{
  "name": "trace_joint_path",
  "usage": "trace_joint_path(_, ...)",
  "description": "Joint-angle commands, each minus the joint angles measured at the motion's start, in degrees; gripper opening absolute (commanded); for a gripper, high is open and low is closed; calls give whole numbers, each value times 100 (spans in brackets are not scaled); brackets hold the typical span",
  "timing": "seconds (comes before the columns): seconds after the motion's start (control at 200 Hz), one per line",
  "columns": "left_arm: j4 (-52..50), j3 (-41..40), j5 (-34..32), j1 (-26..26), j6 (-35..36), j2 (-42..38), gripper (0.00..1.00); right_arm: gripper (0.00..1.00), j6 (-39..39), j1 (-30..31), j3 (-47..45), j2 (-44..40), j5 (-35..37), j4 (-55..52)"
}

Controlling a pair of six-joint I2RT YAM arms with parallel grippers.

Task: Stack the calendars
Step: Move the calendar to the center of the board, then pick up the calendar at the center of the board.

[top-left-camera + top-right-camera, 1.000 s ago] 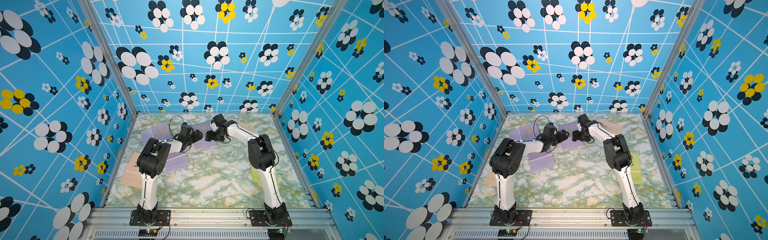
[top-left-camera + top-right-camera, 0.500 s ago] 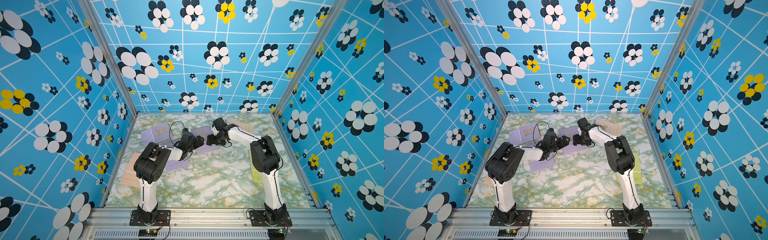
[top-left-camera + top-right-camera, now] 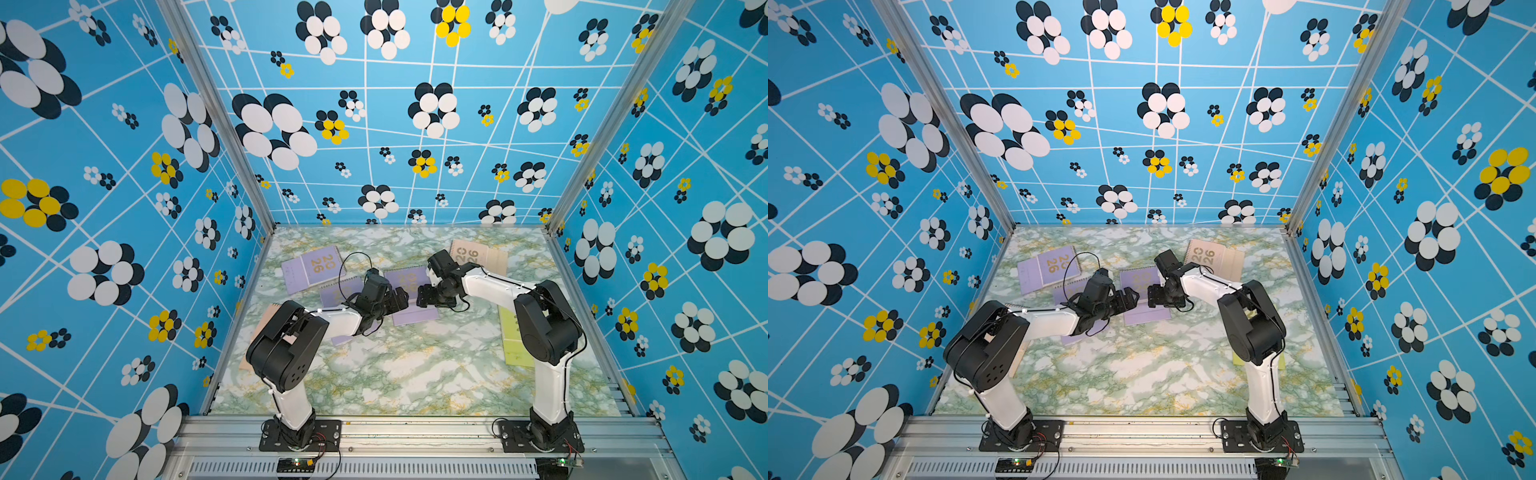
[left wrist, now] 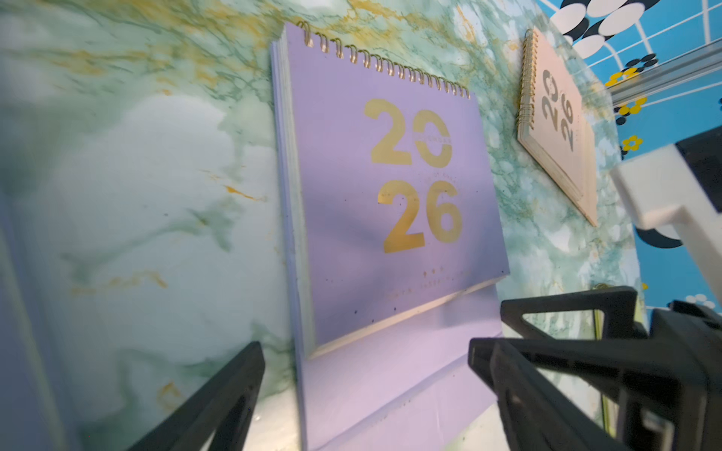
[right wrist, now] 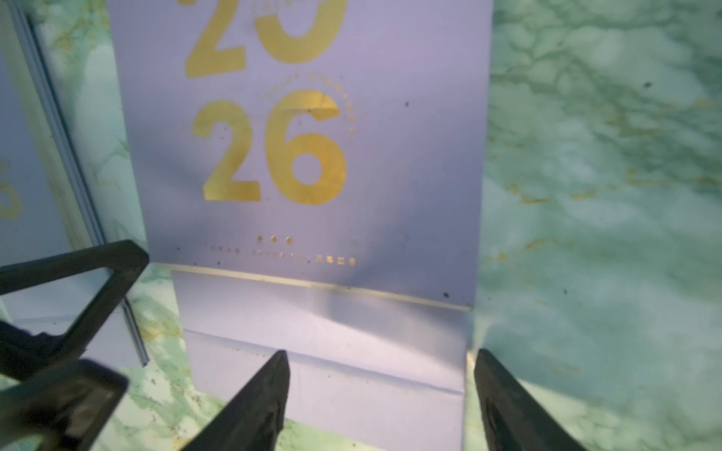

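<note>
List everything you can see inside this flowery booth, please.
lavender calendars: three, lavender, back left and middle of the table.
peach calendars: two, peach, back right and left edge.
yellow-green calendar: one, yellow-green, right side.
table: one, green-white marble, booth floor.
walls: three, blue with flowers, around the table.
arms: two, white and black, on the front rail.
left gripper: one, black, open, middle.
right gripper: one, black, open, facing it.

Partly hidden behind right arm (image 3: 546, 332): yellow-green calendar (image 3: 512, 340); fine print (image 5: 281, 255) blurred.
</note>
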Motion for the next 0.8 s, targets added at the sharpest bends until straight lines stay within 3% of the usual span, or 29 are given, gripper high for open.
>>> trace_joint_path(0.0, -664, 376, -191, 99, 471, -109, 93, 76, -68, -191, 302, -8, 165, 0)
trace_joint_path(0.31, -777, 1032, 51, 161, 598, 553, 93, 75, -310, -275, 912, 512, 14, -126)
trace_joint_path(0.795, -676, 1309, 297, 174, 439, 1092, 92, 74, -325, -188, 918, 858, -619, 85)
